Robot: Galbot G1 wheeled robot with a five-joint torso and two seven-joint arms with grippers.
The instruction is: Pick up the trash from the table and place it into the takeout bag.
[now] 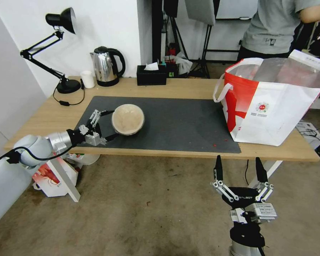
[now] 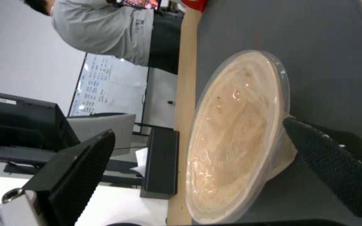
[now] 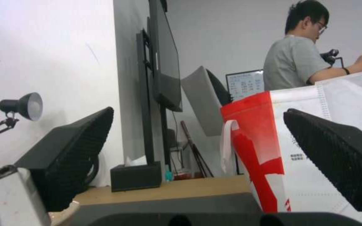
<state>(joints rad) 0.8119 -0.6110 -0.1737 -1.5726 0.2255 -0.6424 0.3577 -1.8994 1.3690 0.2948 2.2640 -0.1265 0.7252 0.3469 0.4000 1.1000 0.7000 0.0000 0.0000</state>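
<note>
The left gripper (image 1: 108,124) has its black fingers (image 2: 336,163) spread wide around the smaller beige round bowl (image 1: 128,119), one at its near rim, one on the far side. The bowl sits on the dark grey mat (image 1: 181,124) of the long light-wood bench (image 1: 46,117). The large white takeout bag with a red panel (image 1: 270,103) stands at the bench's right end. The right gripper (image 1: 240,170) waits below the bench edge, fingers wide.

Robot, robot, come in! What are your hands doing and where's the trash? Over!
Left gripper open around round beige bowl on dark grey mat. Right gripper open, idle below table edge. Big white-and-red takeout bag stands open; nothing between.
</note>
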